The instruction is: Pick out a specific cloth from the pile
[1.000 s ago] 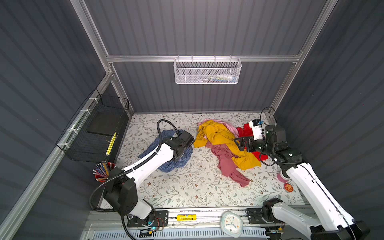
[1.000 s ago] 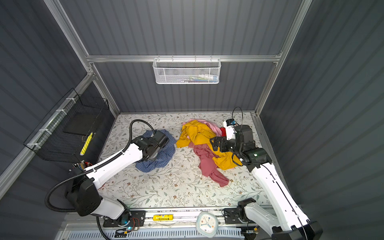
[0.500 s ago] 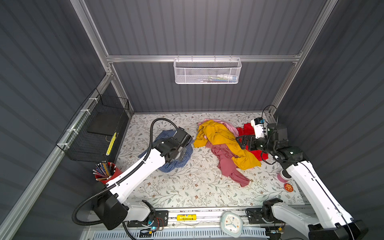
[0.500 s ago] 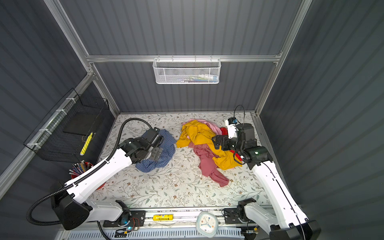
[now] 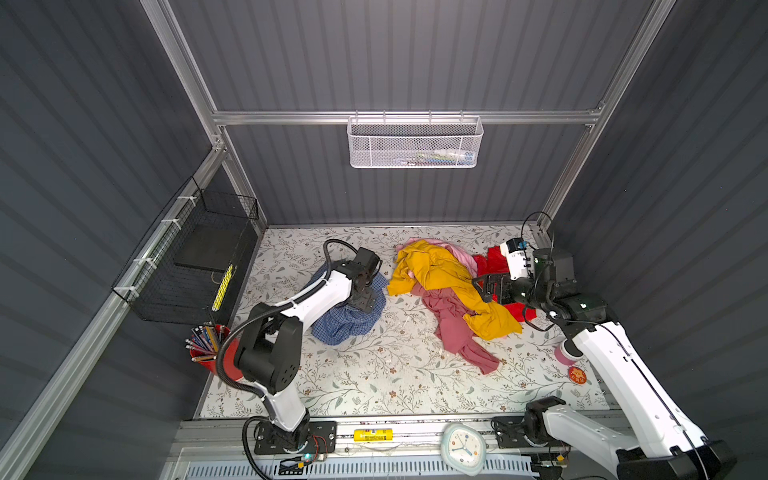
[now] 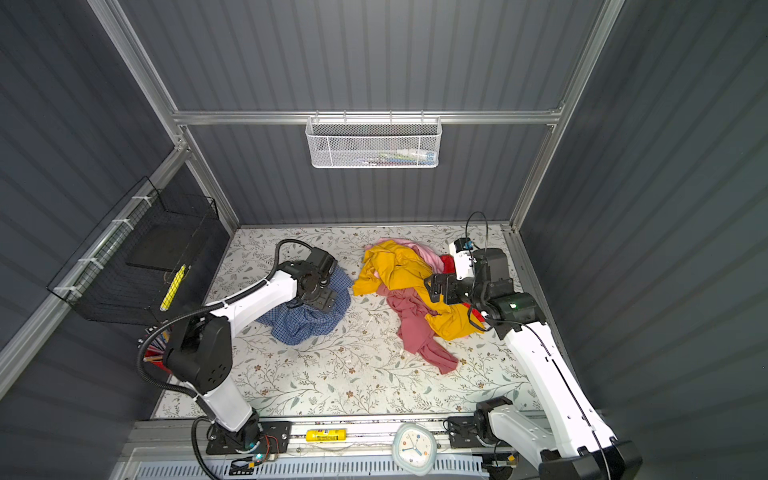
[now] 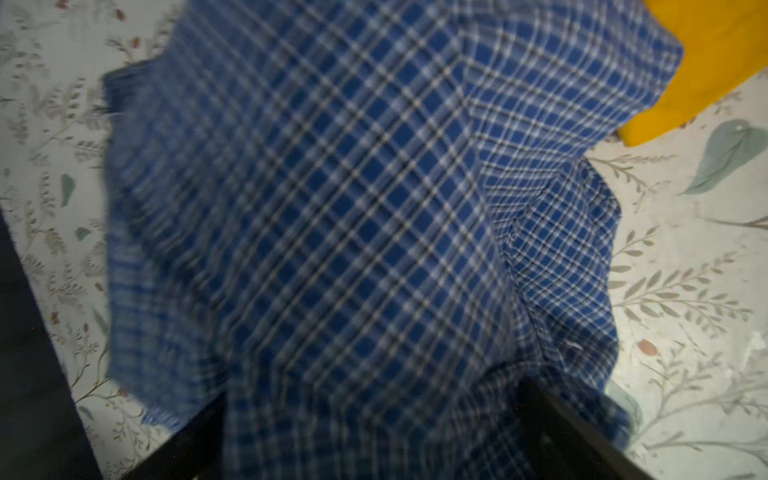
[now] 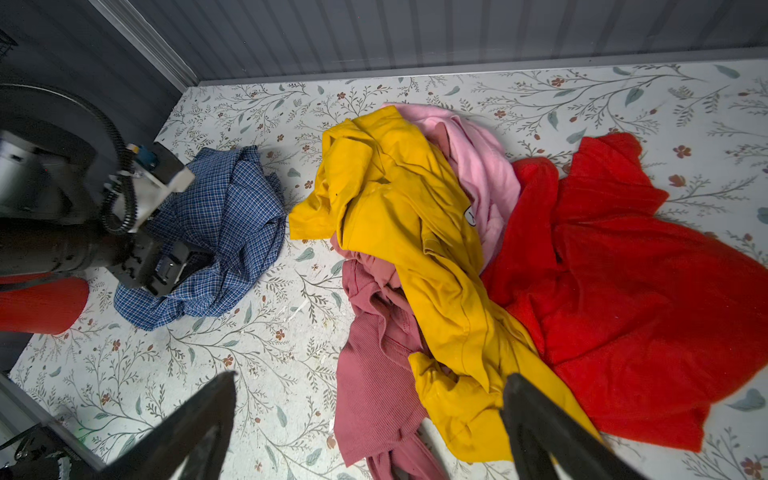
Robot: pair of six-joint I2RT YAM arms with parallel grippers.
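The cloth, a blue-and-white checked shirt [image 5: 347, 322] [image 6: 305, 322] [image 8: 226, 216], lies crumpled on the floral table, apart from the pile and to its left. My left gripper [image 5: 365, 300] [image 6: 322, 300] [image 7: 372, 395] sits low on the shirt with jaws wide apart; checked fabric [image 7: 353, 208] lies between the fingers. The pile holds a mustard garment [image 5: 440, 274] [image 8: 395, 208], a dusty-pink one [image 5: 457, 332] [image 8: 374, 374], a pale pink one [image 8: 482, 166] and a red one [image 8: 623, 311]. My right gripper [image 5: 487, 286] [image 6: 435, 286] [image 8: 370, 379] hovers open over the pile's near side, holding nothing.
A black wire basket [image 5: 195, 257] hangs on the left wall and a white mesh basket [image 5: 415, 143] on the back wall. A red pencil cup [image 5: 208, 347] stands at the front left. A pink cup [image 5: 563, 353] and a red disc [image 5: 577, 375] sit at the front right.
The left gripper's jaws have spread wider over the shirt and the left arm's elbow has shifted. The shirt and the pile lie where they were. The right gripper has barely moved.
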